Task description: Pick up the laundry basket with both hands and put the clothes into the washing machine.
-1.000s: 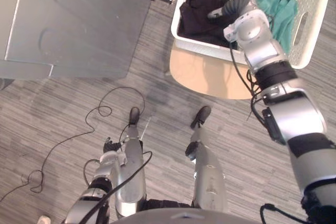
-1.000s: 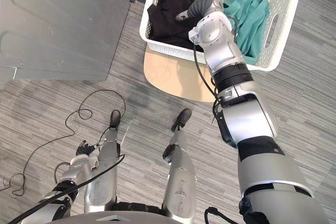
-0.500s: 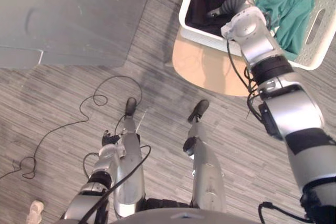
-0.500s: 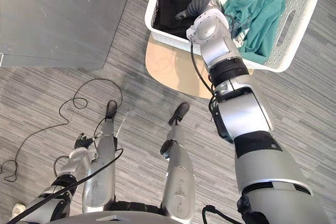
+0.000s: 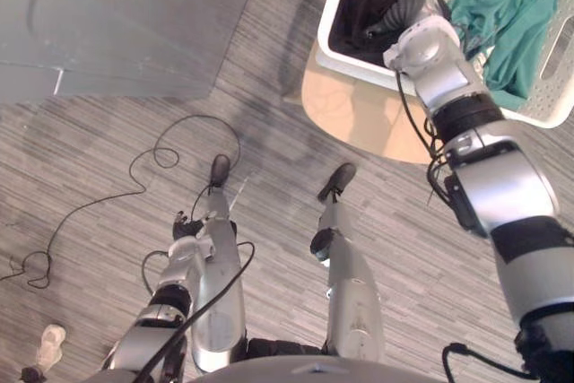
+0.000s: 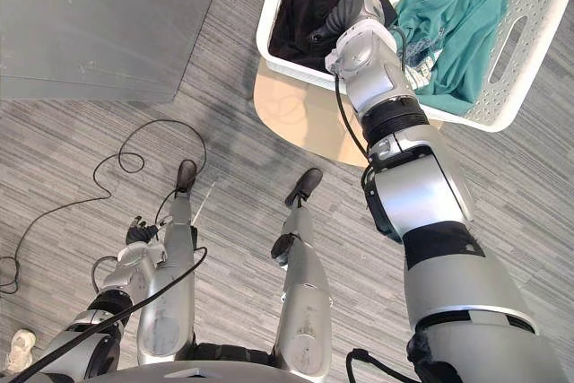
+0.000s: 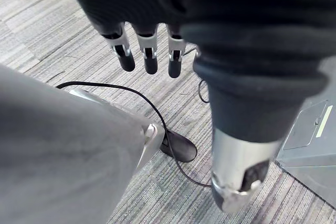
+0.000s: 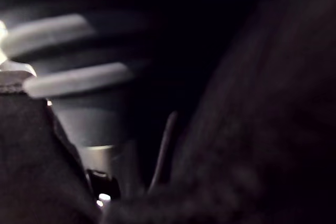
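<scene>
The 2 head views look steeply down from slightly offset spots, sharing the floor (image 5: 81, 293), the washing machine (image 5: 117, 24) at upper left and the laundry basket (image 6: 543, 6) at upper right. The left wrist view looks past the left hand (image 7: 149, 51) to the floor. The right wrist view sits tight against black clothes (image 8: 262, 103) by the right hand (image 8: 79, 74).

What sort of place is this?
Probably a laundry area: a white perforated laundry basket holding a black garment and a teal garment, near a grey metal appliance on grey striped flooring.
</scene>
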`<state>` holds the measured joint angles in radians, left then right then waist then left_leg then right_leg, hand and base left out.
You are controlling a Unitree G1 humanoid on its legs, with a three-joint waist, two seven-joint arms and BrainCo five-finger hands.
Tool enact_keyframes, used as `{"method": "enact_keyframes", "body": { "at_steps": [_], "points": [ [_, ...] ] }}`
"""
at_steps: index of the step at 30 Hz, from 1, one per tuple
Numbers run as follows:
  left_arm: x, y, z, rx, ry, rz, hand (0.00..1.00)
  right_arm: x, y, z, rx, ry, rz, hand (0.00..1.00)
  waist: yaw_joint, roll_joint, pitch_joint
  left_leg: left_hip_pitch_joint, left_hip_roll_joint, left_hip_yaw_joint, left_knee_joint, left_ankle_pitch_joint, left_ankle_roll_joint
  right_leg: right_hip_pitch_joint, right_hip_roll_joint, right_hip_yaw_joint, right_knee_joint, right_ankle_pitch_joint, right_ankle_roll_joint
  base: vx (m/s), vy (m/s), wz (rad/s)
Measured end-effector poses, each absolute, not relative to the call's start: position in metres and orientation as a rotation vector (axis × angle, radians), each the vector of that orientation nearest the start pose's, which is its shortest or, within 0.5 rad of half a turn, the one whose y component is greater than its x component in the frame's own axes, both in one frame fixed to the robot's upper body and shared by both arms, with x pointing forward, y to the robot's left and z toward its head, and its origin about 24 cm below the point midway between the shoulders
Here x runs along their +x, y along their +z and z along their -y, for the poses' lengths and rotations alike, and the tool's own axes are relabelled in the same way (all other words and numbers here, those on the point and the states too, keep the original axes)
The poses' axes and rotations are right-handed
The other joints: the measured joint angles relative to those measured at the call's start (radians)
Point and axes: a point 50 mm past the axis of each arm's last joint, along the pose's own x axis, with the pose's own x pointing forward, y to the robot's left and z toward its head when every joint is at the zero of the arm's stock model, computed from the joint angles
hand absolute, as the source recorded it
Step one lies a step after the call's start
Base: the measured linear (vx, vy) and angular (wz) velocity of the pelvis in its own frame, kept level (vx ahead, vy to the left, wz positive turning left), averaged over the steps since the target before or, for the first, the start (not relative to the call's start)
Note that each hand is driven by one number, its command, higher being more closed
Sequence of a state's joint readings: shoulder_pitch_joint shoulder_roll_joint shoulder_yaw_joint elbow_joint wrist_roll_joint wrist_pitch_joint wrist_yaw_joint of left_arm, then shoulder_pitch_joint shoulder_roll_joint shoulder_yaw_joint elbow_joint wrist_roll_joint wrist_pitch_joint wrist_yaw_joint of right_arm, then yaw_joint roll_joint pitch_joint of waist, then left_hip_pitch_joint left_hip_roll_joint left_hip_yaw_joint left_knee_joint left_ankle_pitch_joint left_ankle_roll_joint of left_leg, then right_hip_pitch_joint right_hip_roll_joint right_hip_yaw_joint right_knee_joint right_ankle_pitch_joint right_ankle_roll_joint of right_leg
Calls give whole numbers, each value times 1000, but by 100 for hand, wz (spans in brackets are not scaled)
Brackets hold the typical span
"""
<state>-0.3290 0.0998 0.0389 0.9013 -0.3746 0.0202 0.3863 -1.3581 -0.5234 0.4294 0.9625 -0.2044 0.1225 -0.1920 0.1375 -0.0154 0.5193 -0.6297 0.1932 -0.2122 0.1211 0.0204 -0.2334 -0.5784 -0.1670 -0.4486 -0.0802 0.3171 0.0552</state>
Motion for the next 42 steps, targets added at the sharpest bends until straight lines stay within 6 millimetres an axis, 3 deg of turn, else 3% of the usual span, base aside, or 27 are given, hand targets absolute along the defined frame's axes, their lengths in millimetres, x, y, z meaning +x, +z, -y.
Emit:
{"method": "enact_keyframes", "body": {
  "at_steps": [6, 7, 16, 33, 38, 42],
  "points": [
    [268, -68, -190, -168, 490, -615, 0, 418, 310, 180, -996, -285, 340, 0, 4, -1, 1, -24, 2, -5, 1, 5, -1, -22, 2, -1, 0, 1, 1, -25, 35, 1],
    [268, -68, -189, -169, 490, -613, 0, 418, 310, 181, -996, -286, 337, 100, 6, -1, 1, -25, 3, -5, 1, 5, -1, -22, 3, -1, 0, 1, 1, -18, 40, 0],
    [270, -66, -189, -173, 493, -602, 0, 416, 316, 178, -991, -295, 379, 100, 19, -3, 1, -39, 16, -4, 1, 6, -3, -39, 16, 6, 0, 1, 1, -12, 17, -2],
    [269, -66, -187, -181, 507, -603, 0, 417, 308, 176, -970, -287, 366, 100, 23, -3, 1, -35, 17, -3, 1, 7, -3, -35, 17, 12, 0, 2, 0, -13, 27, 0],
    [269, -66, -187, -184, 510, -604, 0, 418, 304, 182, -788, -304, 347, 100, 23, -3, 1, -30, 17, 0, 0, 8, -5, -34, 17, 16, 0, 3, -2, 0, 0, -1],
    [268, -68, -185, -215, 515, -615, 0, 420, 295, 189, -454, -312, 291, 100, 25, -3, 1, -12, 18, 19, -1, 8, -5, -30, 17, 34, 0, 7, -6, -9, 15, -9]
  ]
}}
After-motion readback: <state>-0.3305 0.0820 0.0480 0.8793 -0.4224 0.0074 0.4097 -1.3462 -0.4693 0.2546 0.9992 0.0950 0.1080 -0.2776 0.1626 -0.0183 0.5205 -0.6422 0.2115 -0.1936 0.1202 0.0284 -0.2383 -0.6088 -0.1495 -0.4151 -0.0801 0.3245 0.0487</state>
